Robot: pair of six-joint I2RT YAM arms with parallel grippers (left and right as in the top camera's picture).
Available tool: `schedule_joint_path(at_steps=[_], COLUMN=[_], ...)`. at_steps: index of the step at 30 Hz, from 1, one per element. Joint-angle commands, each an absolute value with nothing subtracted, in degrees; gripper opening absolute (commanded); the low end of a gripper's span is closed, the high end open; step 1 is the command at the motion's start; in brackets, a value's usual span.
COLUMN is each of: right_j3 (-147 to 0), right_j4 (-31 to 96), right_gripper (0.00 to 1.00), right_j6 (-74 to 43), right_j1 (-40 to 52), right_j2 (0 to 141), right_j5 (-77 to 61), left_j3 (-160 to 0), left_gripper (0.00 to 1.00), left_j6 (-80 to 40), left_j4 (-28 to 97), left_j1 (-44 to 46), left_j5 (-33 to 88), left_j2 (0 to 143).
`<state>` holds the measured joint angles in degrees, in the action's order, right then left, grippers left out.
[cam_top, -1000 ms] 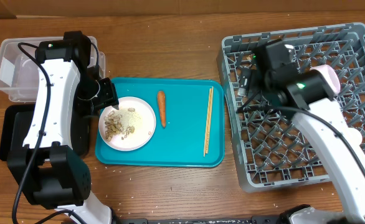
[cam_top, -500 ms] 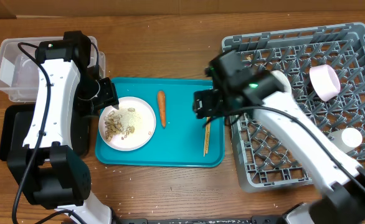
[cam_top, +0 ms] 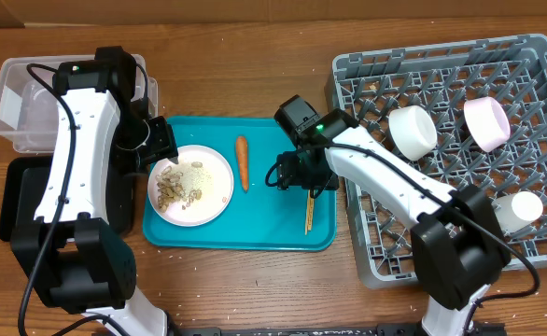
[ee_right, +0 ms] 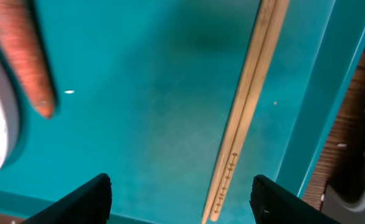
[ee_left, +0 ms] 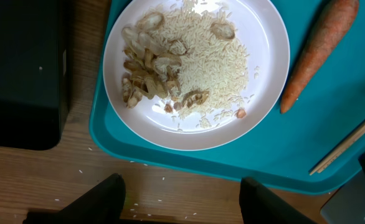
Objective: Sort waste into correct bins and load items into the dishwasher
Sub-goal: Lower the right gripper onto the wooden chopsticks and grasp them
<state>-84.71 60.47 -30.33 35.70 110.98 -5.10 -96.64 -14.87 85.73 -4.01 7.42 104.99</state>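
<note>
Wooden tabletop: the right gripper has left the rack and hovers astride the chopsticks, jaws apart, seemingly to load them next. The left gripper gapes empty beside the plate.

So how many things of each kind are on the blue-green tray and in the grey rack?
plate: 1
carrot: 1
chopsticks: 2
bowls: 2, a white bowl and a pink bowl
cup: 1
Total: 7
</note>
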Motion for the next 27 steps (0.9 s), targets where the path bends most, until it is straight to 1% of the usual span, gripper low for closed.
schedule_joint_path(at_steps=[1, 6, 27], right_j3=[-85.5, -85.5, -85.4], right_j4=[60.1, 59.4, 58.1], right_gripper=[0.73, 0.7, 0.7], right_j6=[-31.8, -32.5, -33.3], right_j1=[35.7, 36.3, 36.3], right_j2=[113.2, 115.2, 119.5], right_j5=[-5.0, -4.9, -4.8], left_j3=[-97.3, -97.3, -97.3], left_gripper=[0.61, 0.61, 0.61], left_j6=[-14.3, -14.3, -14.3], left_j4=[85.4, 85.5, 85.5], left_j1=[-4.1, -4.1, -4.1], left_j5=[7.0, 7.0, 7.0], left_j2=[104.1, 104.1, 104.1])
